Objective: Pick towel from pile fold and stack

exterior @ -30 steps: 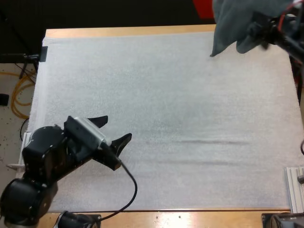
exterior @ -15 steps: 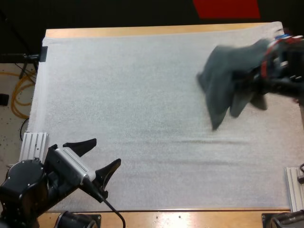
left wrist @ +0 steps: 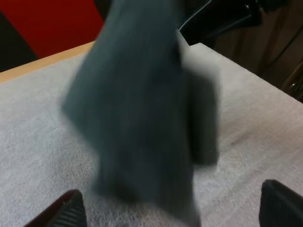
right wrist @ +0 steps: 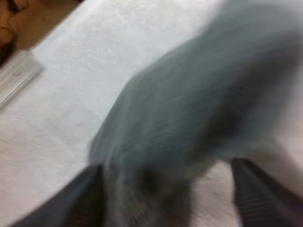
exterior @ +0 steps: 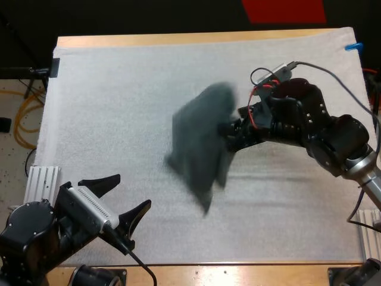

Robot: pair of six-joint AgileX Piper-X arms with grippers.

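Note:
A dark grey-green towel (exterior: 202,140) hangs blurred in mid-swing over the middle of the white mat (exterior: 119,89). My right gripper (exterior: 230,132) is at the towel's right side, with its arm reaching in from the right. In the right wrist view its fingers (right wrist: 260,198) stand wide apart, and the towel (right wrist: 199,104) streams away in front of them with bare mat between it and one finger. My left gripper (exterior: 132,192) stands open above the near left part of the mat. It points at the towel (left wrist: 137,109), which is close ahead of its fingers (left wrist: 66,210).
Metal rails lie off the mat's near left edge (exterior: 41,179) and near right edge (exterior: 369,226). One rail (right wrist: 16,75) also shows beyond the towel in the right wrist view. Wooden table edge runs along the far side.
My right arm swung the towel from the far right corner down to the mat's middle, and its fingers have parted. My left arm drew back toward the near left corner, then held still.

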